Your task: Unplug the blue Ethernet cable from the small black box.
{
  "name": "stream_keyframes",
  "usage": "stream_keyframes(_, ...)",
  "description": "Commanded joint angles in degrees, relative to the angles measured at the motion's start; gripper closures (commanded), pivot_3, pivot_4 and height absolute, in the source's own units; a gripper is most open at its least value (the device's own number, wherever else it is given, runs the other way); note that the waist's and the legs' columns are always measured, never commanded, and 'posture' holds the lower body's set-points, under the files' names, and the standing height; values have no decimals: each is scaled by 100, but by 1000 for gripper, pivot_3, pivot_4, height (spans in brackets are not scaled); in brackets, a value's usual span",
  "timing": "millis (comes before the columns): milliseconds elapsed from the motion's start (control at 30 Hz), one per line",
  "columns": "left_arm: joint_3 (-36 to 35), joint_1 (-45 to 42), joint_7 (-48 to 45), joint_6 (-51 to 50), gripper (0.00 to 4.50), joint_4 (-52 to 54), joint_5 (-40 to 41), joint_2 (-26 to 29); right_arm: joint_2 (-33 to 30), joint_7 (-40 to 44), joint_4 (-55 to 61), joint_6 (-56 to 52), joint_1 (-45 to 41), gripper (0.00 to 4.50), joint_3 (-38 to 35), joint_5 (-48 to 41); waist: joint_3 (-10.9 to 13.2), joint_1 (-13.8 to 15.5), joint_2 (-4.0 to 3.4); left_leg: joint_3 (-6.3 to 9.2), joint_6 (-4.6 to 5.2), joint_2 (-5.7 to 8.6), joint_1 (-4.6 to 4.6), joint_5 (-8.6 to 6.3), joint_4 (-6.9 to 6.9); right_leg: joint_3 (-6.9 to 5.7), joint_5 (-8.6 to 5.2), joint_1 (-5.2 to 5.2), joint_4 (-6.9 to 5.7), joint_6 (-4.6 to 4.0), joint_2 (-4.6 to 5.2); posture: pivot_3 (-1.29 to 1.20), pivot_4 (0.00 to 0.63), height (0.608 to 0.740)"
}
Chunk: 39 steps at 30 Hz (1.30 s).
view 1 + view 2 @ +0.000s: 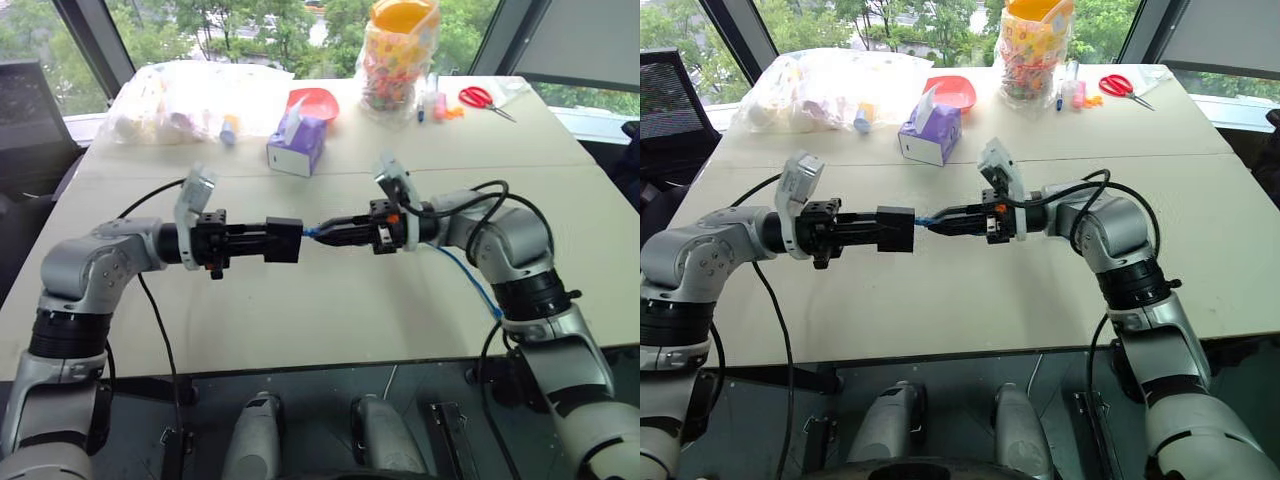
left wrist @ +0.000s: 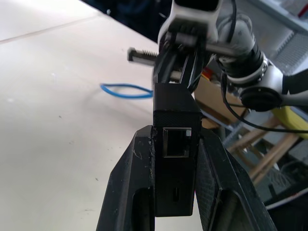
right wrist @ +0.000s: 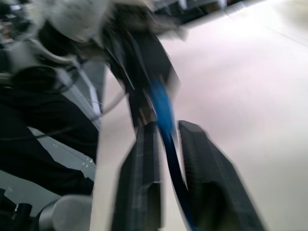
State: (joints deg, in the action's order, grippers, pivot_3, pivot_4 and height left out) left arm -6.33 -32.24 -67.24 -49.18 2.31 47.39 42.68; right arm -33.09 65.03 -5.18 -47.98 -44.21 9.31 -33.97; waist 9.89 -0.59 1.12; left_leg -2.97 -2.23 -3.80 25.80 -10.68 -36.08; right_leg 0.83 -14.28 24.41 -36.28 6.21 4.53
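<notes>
I have both arms raised over the desk point(image 1: 330, 320), tools pointing at each other. My left tool point(image 1: 262, 241) is pressed together on the small black box point(image 1: 284, 240), pinching it by its flat sides and holding it in the air above the desk; in the left wrist view the box point(image 2: 175, 144) sits upright between the two fingers point(image 2: 130, 192) with an open port facing the camera.

My right tool point(image 1: 335, 236) is just beside the box, on its far side from the left tool. The blue Ethernet cable point(image 1: 470, 280) runs between the right tool's fingers point(image 3: 139, 183); in the right wrist view I see a small gap on each side of the cord, so the fingers look slightly parted around it and I cannot tell whether they pinch it. A short blue stretch point(image 1: 311, 232) shows between the box and the right tool's tips, and I can't make out whether the plug is seated in the box or just clear of it. The rest of the cable trails under my right forearm and down past the desk's near edge.

Farther back on the desk sit a purple tissue box point(image 1: 297, 146), a red bowl point(image 1: 313, 101) and red-handled scissors point(image 1: 485, 99).
</notes>
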Motion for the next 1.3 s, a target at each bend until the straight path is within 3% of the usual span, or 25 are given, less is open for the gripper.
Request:
stream_keyframes(33,-237,-112,-62,54,4009,159,191,-7,171,-179,242,-209,-193,1834,-269,-196,-1,-21,-2,-3,0,0,-2,0,2,1,0,1,1,0,1,0,150,735)
stream_keyframes(533,-128,-5,-96,-156,4009,497,332,-137,673,-396,56,-839,-747,1834,-656,-603,0,-12,-2,-1,0,-1,-1,0,4,1,1,1,-1,2,-3,0,150,735)
stream_keyframes(1300,-44,-23,-78,-17,4009,392,201,-208,795,-539,708,-1280,-667,1834,-559,-1035,0,-16,-2,0,0,-1,-1,0,5,0,1,1,-1,2,-3,0,150,735)
